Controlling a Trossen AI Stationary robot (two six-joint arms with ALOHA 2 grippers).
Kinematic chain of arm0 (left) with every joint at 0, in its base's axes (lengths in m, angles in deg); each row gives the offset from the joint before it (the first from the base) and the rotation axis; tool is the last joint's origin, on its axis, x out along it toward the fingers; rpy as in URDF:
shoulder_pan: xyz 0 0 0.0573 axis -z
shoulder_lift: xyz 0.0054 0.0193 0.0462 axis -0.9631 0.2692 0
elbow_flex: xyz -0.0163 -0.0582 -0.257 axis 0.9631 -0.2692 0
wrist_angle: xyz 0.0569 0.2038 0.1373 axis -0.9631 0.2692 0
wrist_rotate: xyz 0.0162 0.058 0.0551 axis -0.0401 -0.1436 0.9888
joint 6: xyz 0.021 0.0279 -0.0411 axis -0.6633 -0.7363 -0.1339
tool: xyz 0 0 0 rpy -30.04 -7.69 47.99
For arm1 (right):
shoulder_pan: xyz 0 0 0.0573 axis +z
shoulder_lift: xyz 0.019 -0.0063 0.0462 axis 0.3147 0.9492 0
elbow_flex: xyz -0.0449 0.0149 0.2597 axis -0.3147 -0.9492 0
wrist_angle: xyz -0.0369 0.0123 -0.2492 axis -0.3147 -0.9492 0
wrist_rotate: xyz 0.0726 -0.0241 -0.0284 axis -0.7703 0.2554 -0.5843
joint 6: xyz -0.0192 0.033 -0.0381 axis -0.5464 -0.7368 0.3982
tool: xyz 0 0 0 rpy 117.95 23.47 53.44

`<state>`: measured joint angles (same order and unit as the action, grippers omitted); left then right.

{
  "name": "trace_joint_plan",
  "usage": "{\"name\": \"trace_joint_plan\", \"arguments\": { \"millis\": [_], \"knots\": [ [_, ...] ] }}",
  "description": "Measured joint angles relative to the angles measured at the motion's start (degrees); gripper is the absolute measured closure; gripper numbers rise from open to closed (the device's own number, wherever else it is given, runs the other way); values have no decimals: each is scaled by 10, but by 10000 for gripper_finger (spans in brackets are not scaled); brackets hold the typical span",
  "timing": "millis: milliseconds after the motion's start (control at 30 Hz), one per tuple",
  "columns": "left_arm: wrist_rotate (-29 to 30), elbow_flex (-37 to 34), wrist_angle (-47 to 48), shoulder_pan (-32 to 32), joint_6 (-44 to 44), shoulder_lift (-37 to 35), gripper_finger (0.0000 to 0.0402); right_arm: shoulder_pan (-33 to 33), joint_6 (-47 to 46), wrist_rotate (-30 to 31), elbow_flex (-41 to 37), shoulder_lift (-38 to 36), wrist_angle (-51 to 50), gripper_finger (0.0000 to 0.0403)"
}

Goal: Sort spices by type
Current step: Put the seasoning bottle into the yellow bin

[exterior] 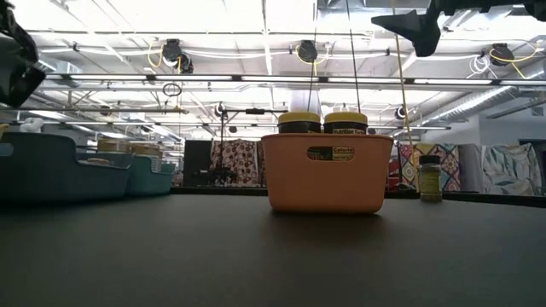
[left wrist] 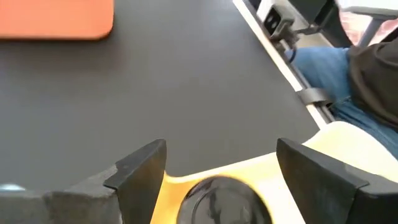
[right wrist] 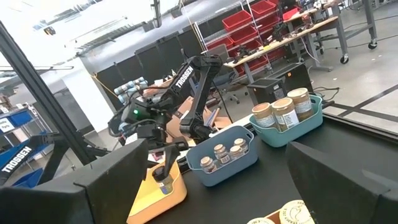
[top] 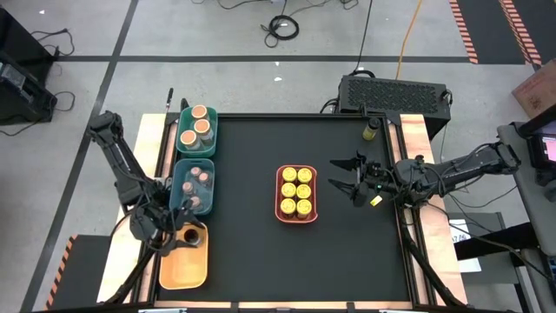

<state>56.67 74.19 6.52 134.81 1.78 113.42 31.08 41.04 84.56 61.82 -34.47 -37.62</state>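
Observation:
A dark-lidded spice jar (left wrist: 219, 200) stands upright in the yellow tray (top: 184, 266) at the table's near left. My left gripper (left wrist: 221, 149) hangs just above it, open, one finger on each side of the lid; the right wrist view shows the same jar (right wrist: 163, 186) under it. Tan-lidded jars (top: 198, 129) fill the green tray, small pinkish-lidded jars (top: 198, 183) the teal tray, yellow-lidded jars (top: 296, 192) the coral tray. My right gripper (top: 341, 174) waits open and raised to the right of the coral tray.
One more jar (top: 372, 129) stands alone at the table's far right corner. Black tabletop lies between the trays on the left and the coral tray (exterior: 328, 175). A person's leg in blue cloth (left wrist: 326, 62) shows beyond the table's edge.

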Motion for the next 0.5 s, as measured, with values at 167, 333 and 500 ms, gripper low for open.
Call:
{"name": "trace_joint_plan", "arguments": {
  "millis": [167, 333, 500],
  "knots": [
    [0, 27, 0, 0, -30, 0, 95, 0, -8, 0, 0, 0, 0, 28],
    [0, 57, 1, 0, -30, 0, 95, 0, -1, 0, 0, 0, -1, 28],
    [21, 99, 3, -1, -31, 0, 95, 0, 23, 0, 0, 0, -2, 28]
  ]
}}
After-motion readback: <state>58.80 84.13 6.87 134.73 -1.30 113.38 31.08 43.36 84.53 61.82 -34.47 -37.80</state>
